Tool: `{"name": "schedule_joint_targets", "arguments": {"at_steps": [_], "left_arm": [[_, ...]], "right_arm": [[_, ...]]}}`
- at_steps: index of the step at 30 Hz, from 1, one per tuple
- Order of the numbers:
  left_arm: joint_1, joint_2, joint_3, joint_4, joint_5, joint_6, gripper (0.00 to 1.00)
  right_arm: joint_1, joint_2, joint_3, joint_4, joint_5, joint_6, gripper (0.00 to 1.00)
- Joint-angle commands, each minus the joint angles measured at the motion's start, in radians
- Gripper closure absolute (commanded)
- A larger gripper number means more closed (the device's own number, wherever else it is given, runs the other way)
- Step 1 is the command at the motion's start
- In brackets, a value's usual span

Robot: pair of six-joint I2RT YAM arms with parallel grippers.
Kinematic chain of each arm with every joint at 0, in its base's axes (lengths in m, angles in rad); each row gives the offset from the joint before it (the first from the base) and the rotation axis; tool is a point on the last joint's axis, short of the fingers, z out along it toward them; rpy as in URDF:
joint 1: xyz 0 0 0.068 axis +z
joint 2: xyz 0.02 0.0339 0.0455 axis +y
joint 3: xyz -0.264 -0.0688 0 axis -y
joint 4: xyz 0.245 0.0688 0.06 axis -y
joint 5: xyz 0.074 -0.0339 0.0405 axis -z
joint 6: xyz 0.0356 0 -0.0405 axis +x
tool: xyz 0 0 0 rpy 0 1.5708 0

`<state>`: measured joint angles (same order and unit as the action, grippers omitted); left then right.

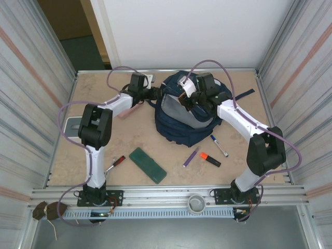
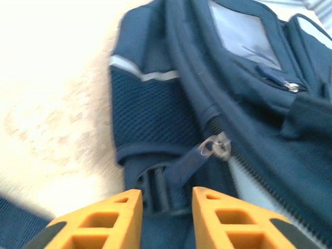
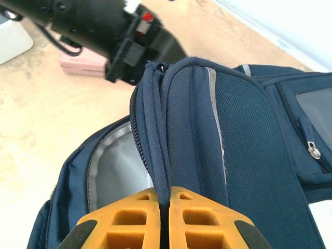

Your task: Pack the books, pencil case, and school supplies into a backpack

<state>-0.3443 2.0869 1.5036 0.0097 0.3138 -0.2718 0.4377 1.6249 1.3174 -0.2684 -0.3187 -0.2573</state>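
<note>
Overhead, the backpack (image 1: 184, 124) lies at the centre of the pale, speckled tabletop (image 1: 140, 140). It is a soft navy fabric body with its mouth open and grey lining (image 1: 176, 106) exposed. Beside its near edge lie three slim items: the purple pen (image 1: 190, 156), the orange highlighter (image 1: 210, 160) with a black cap, and the white marker (image 1: 219, 146) with a blue cap. A flat, dark-green pencil case (image 1: 148, 165) lies diagonally to their left, with a red-handled tool (image 1: 115, 164) to its left. The left arm (image 1: 95, 127) folds at a raised elbow and reaches to the bag's left edge, where the left gripper (image 1: 155, 97) sits. The right arm (image 1: 264, 148) reaches up and inward, placing the right gripper (image 1: 191, 102) over the bag's top.

Left wrist view, blurred: the orange, cell-patterned fingers (image 2: 109, 220) stand apart, released, holding nothing. Beyond the gap are a strap buckle (image 2: 155, 189), a metal zipper pull (image 2: 220, 145) and a mesh side pocket (image 2: 148, 111) with a pale stripe.

Right wrist view: the fingers are clenched on an upright fold of the backpack's rim, pinching the ribbed zipper tape (image 3: 150, 129). Smooth lining shows left of the fold and a mesh panel (image 3: 249, 140) lies to its right.
</note>
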Motion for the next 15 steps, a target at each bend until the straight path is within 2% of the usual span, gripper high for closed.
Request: {"name": "schedule_joint_targets", "arguments": {"at_steps": [1,3,7,9,12,15], "left_arm": [[0.047,-0.171,-0.127,0.022,-0.057,0.0,0.62],[0.064,-0.292,-0.219,-0.01,-0.089,-0.002,0.58],[0.058,-0.556,-0.494,0.007,-0.153,-0.057,0.37],[0.037,-0.665,-0.612,0.002,-0.165,-0.091,0.32],[-0.047,-0.83,-0.729,-0.101,-0.264,-0.103,0.27],[-0.187,-0.97,-0.81,-0.24,-0.408,-0.14,0.23]], "right_arm": [[-0.011,0.005,0.058,0.038,-0.001,0.091,1.0],[-0.013,0.003,0.067,0.036,0.023,0.149,1.0],[-0.011,0.013,0.088,0.015,0.029,0.257,1.0],[-0.006,0.014,0.085,0.017,0.041,0.287,1.0],[0.002,0.015,0.079,0.014,0.054,0.314,1.0],[0.013,0.016,0.064,0.024,0.069,0.314,1.0]]}}
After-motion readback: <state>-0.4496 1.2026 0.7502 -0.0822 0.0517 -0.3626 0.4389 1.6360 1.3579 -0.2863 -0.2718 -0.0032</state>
